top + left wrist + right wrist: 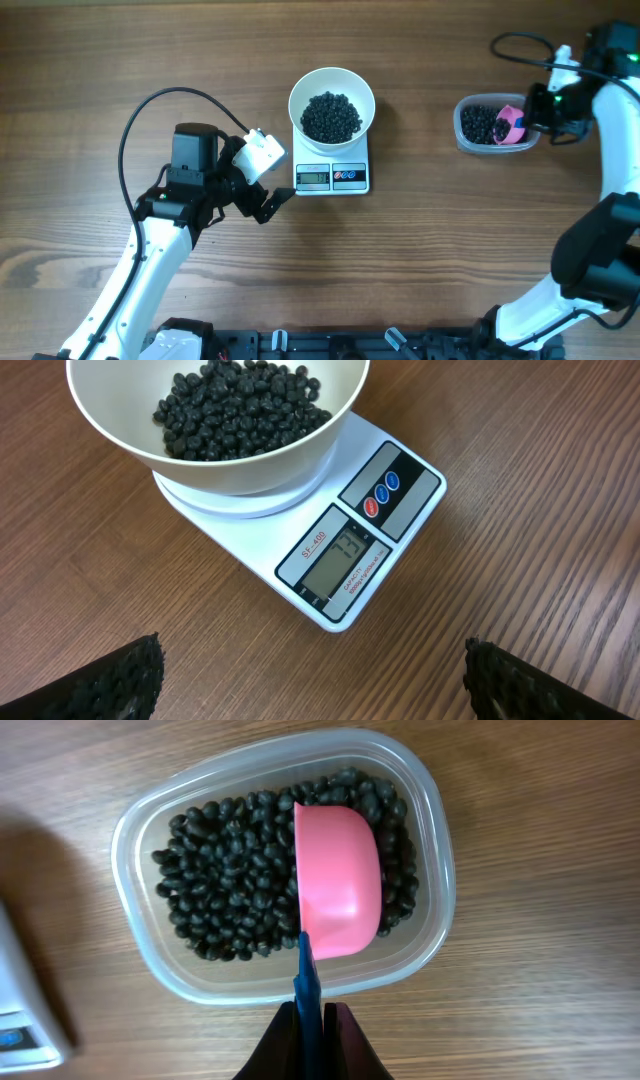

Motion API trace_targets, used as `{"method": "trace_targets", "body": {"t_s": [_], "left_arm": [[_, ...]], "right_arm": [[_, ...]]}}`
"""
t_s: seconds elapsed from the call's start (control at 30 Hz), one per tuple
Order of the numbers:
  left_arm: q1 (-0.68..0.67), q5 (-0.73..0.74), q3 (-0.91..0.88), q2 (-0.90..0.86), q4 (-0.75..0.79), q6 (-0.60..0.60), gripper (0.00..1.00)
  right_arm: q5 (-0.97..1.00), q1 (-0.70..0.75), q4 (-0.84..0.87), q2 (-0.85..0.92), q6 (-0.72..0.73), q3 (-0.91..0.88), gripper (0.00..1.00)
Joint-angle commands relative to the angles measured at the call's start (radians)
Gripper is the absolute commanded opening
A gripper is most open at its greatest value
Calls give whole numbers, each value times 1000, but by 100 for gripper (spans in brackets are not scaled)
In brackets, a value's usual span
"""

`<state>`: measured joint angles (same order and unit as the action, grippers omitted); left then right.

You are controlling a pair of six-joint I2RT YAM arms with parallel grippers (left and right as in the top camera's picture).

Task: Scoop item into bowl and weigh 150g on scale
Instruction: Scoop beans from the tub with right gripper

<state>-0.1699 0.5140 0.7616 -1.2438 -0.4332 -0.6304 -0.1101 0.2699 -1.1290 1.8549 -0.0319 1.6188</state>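
I took it for a robotics lab bench: bare wood-grain tabletop (90, 60), a white robot arm (130, 280) at lower left, a second arm (622, 135) at the right edge, black mounting rail (330, 346) along the bottom.

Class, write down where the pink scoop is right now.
Overhead, the pink scoop sits inside the clear tub of black beans, on the right arm's side, right of the scale; the right gripper holds its blue handle.
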Motion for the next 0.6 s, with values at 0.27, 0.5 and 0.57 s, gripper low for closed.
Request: {"method": "trace_targets", "body": {"t_s": [0.27, 0.5, 0.57], "left_arm": [[4, 1, -6, -3, -1, 6, 100], [4, 1, -6, -3, -1, 6, 100], [4, 1, -6, -3, -1, 6, 100]], "right_arm": [[370, -138, -21, -93, 88, 24, 4], [400, -138, 6, -34, 84, -4, 4], [388, -138, 4, -6, 83, -4, 4]]}}
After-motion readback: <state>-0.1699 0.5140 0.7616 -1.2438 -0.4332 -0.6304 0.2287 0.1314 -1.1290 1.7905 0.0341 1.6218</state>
